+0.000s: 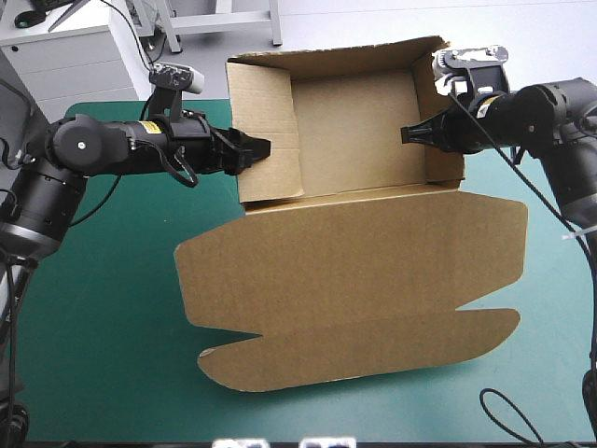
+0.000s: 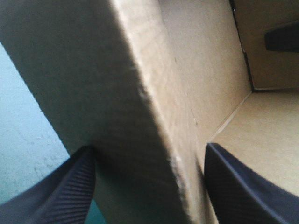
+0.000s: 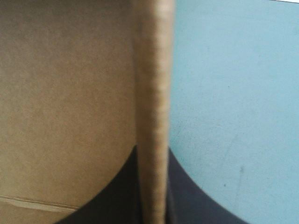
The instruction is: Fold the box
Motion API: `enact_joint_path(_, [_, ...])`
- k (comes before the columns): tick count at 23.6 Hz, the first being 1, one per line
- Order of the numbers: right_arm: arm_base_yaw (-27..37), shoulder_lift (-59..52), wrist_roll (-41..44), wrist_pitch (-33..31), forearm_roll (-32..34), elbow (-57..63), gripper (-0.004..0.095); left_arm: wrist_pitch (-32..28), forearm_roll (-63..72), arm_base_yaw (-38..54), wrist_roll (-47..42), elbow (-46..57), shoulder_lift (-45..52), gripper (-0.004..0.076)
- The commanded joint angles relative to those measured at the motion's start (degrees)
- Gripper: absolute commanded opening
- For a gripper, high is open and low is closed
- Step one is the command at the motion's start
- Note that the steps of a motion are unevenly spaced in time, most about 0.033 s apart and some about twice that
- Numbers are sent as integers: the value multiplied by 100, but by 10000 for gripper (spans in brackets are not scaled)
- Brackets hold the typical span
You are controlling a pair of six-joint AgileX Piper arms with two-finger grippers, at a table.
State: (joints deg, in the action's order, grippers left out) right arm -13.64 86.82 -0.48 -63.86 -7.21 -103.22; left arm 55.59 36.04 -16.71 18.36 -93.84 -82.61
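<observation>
The box [image 1: 354,140] is roughly halfway folded, by the look of it: its back and side walls are already raised into an open tray held up over the far half of the worktop [image 1: 103,299], while the lid [image 1: 354,271] is hanging above the teal-green cover on the near side, its tuck flaps spread out and unfolded. What seems left is securing the side walls and dealing with that lid panel. Both arms are reaching in level from opposite sides, each working a side wall. The left fingers [image 1: 254,149] are standing apart and straddling the left wall [image 2: 140,116], one black finger outside it over the cover and the other inside over the tray floor; the outer one looks to be touching the board, but no firm clamp is showing. The right fingers [image 1: 415,133] are pinching almost together on the right wall [image 3: 152,93], whose edge is running up between them, with the tray's inside to one side of them and bare cover to the other. Their tips are poking just past the wall into the tray.
</observation>
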Motion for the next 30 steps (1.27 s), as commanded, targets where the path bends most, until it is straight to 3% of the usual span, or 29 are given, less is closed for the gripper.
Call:
enact_joint_path(1, [-63,-234,106,405,-356,-162,-8,-331,-157,-102,-330,-320,66,437])
enact_joint_path(10, [-63,-122,193,328,-383,-162,-8,-295,-2865,-1093,-1564,-573,-117,393])
enact_joint_path(15, [-63,-18,236,236,-407,-162,-8,-109,-3517,-1366,-2271,-815,-456,368])
enact_joint_path(17, [-63,26,250,151,-407,-162,-8,-126,-3418,-1366,-2402,-960,-612,328])
enact_joint_path(19, [-63,128,210,-29,-368,-162,-8,22,-3259,-1366,-2495,-1246,-888,144])
enact_joint_path(21, [-63,206,210,-144,-359,-162,-8,31,-3169,-1366,-2283,-1247,-1030,34])
enact_joint_path(26, [-63,629,48,-724,-345,-162,-8,387,-3271,-1366,-2026,-1222,-1276,-3])
enact_joint_path(30, [-63,1317,48,-759,-399,-162,-8,951,-3728,-1352,-1989,-1213,-1751,-2])
